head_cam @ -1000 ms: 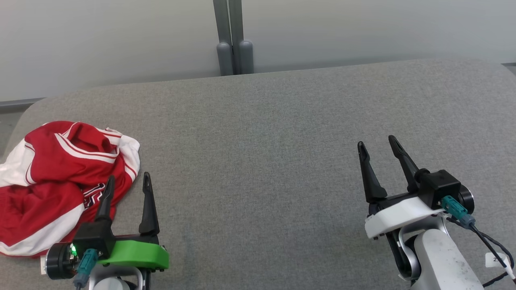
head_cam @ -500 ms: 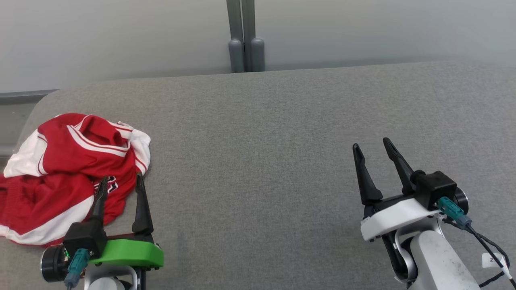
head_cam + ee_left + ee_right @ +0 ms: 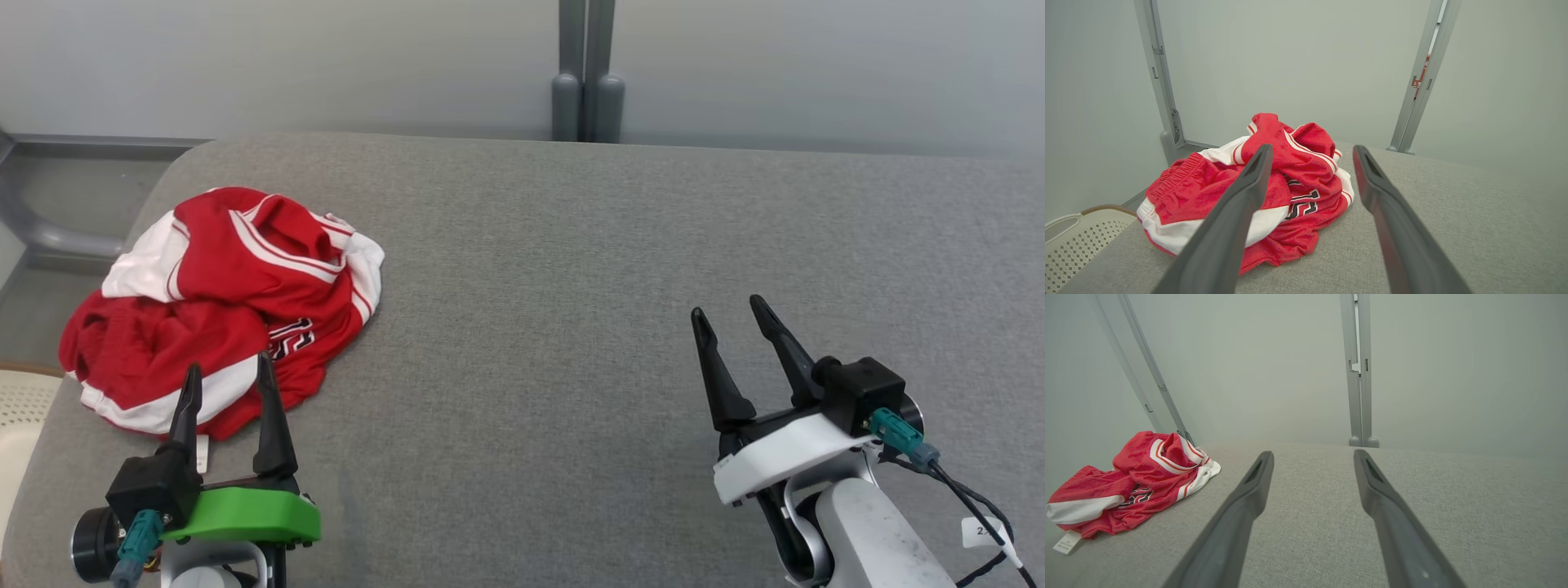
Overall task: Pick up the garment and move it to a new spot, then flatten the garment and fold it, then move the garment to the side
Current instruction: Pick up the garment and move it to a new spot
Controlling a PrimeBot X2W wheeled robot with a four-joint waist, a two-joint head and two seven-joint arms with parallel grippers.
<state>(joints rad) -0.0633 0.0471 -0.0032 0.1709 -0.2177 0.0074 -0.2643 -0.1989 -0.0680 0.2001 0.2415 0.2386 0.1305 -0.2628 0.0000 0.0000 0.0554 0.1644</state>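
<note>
garment (image 3: 229,302): red-and-white, crumpled, on the grey bench (image 3: 531,286) near its left edge.
left end effector (image 3: 229,363): I see 2 fingers apart, nothing held, tips at the garment's near edge.
right end effector (image 3: 727,306): 2 fingers apart, empty, over bare bench, well apart from garment.

Red-and-white striped garment (image 3: 237,302) on grey fabric surface (image 3: 571,286)
</note>
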